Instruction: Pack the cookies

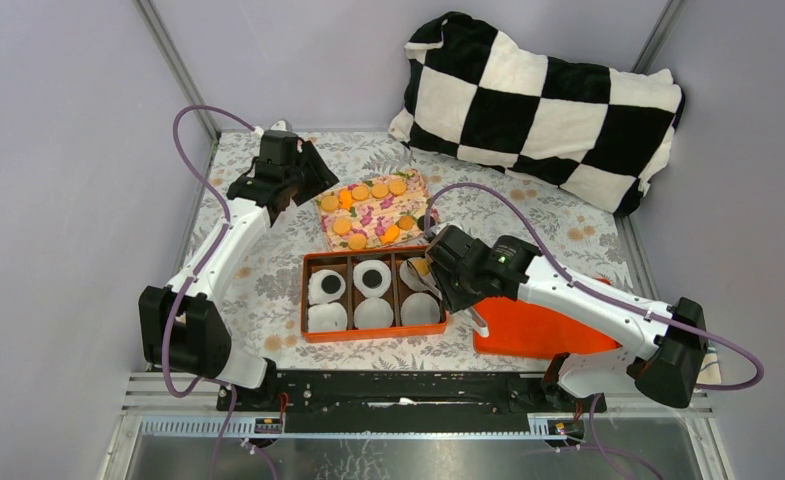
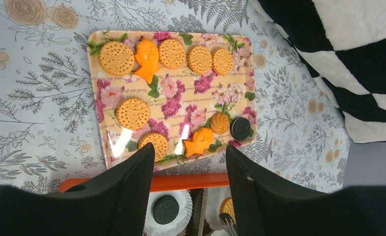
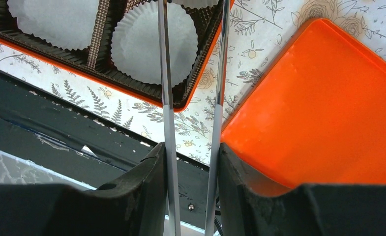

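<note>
Several round tan cookies (image 2: 116, 58), two orange fish-shaped ones and one dark cookie (image 2: 241, 128) lie on a floral tray (image 2: 181, 105). My left gripper (image 2: 189, 152) hangs open and empty above the tray's left edge. The orange box (image 1: 373, 335) holds six white paper cups; two back cups hold dark cookies (image 1: 372, 275). My right gripper (image 1: 450, 268) is shut on metal tongs (image 3: 163, 73). The tong tips sit at a tan cookie (image 2: 226, 204) in the box's back right compartment (image 1: 421, 267).
An orange lid (image 1: 533, 330) lies flat right of the box, under the right arm. A black-and-white checkered pillow (image 1: 543, 100) fills the back right. The black mounting rail (image 3: 58, 132) runs along the near table edge.
</note>
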`<state>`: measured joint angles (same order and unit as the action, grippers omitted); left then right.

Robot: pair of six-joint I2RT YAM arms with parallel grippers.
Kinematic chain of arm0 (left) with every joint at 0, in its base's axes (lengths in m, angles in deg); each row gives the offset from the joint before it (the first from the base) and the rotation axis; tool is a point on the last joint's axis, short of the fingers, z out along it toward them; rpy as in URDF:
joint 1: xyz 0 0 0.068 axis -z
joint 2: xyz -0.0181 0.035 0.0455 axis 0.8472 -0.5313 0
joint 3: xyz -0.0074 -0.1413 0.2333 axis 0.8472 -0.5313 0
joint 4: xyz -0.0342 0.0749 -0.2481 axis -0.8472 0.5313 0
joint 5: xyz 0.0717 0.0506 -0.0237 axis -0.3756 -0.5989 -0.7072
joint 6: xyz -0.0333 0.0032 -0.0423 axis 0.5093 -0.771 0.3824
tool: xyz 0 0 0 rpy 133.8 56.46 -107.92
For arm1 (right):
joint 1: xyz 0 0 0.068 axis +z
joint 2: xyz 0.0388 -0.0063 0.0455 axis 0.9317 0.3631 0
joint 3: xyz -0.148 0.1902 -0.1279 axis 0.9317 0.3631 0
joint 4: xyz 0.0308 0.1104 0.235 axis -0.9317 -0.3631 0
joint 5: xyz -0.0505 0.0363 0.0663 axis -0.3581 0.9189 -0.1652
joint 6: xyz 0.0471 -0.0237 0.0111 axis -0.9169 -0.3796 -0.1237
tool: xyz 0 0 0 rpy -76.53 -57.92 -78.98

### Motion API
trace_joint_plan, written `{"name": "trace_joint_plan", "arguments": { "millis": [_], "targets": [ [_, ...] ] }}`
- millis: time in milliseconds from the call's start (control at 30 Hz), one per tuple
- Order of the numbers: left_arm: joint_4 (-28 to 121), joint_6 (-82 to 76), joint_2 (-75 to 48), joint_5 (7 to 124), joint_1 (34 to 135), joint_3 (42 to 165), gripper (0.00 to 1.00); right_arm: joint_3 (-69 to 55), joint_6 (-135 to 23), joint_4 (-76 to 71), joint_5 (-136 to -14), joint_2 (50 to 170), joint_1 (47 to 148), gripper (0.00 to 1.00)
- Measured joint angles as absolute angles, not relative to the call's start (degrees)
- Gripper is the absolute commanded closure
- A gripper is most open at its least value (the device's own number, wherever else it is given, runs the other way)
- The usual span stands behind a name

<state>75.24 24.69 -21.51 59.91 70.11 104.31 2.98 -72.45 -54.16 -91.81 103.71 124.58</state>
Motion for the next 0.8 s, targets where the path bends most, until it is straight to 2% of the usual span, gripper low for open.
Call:
{"name": "trace_joint_plan", "arguments": {
  "millis": [167, 267, 500, 800],
  "targets": [
    [75.3, 24.7, -21.5, 59.9, 70.1, 104.5, 0.38, 2.8, -72.3, -53.9, -92.2, 103.8, 124.6, 0.46],
    [75.3, 24.6, -21.5, 59.9, 70.1, 104.6, 0.38, 2.6, -72.1, -53.3, -92.1, 103.9, 124.6, 0.46],
    [75.3, 24.6, -21.5, 60.7, 70.1, 104.6, 0.39, -0.8, -71.8, -53.4, -92.2, 104.4, 124.6, 0.53],
    [75.1, 24.6, -21.5, 61.2, 70.1, 105.9, 0.39, -13.3, -68.2, -49.7, -95.6, 110.4, 124.6, 0.47]
  ]
}}
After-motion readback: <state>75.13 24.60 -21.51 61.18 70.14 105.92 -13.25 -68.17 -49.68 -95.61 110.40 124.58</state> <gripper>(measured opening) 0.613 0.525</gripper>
